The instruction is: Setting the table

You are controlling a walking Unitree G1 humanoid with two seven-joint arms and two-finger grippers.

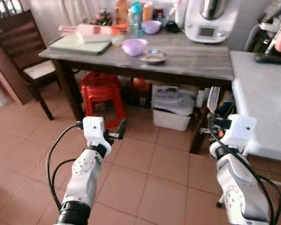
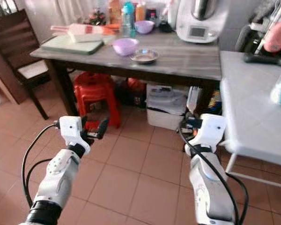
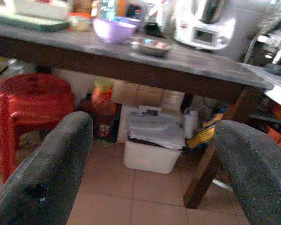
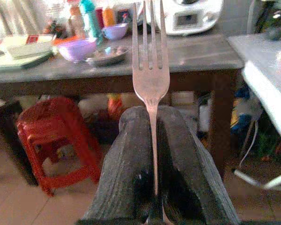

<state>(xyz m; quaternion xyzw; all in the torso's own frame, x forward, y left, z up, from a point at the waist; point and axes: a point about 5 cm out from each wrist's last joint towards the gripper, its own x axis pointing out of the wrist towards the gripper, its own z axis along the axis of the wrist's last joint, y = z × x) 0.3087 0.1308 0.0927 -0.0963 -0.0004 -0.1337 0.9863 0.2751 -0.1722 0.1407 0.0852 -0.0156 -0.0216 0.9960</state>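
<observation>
Presently, all items are catalogued relative to the long dark grey wooden counter (image 1: 187, 58).

Right gripper (image 4: 152, 154): raised in front of the counter's right end, short of its edge and above its top. Its fingers are closed on the handle of a silver metal fork (image 4: 150, 61), which is held upright with the tines pointing up.

Left gripper (image 1: 119, 131): raised in front of the counter's left half, over the terracotta tiled floor (image 1: 145, 159). Its fingers (image 3: 47, 173) are spread wide apart, and nothing is held between them.

On the counter, near its front edge: a translucent purple plastic bowl (image 1: 134, 46), with a shallow round steel dish (image 1: 153, 56) just beside it. A pale green rectangular board (image 1: 79, 45) is laid at the left end; a white kitchen appliance with a small display (image 1: 210, 21) and assorted bottles are ranged along the back.

Under the counter: a red plastic stool (image 1: 100, 91) at the left and a white lidded storage box (image 1: 173, 110) towards the middle.

Beside the counter's right end: a white table (image 1: 262, 98).

Progress, as judged: early. The fork is in hand but not yet laid down, and no place setting can be made out on either surface. Carrying the fork over and setting it down is left to be done.
</observation>
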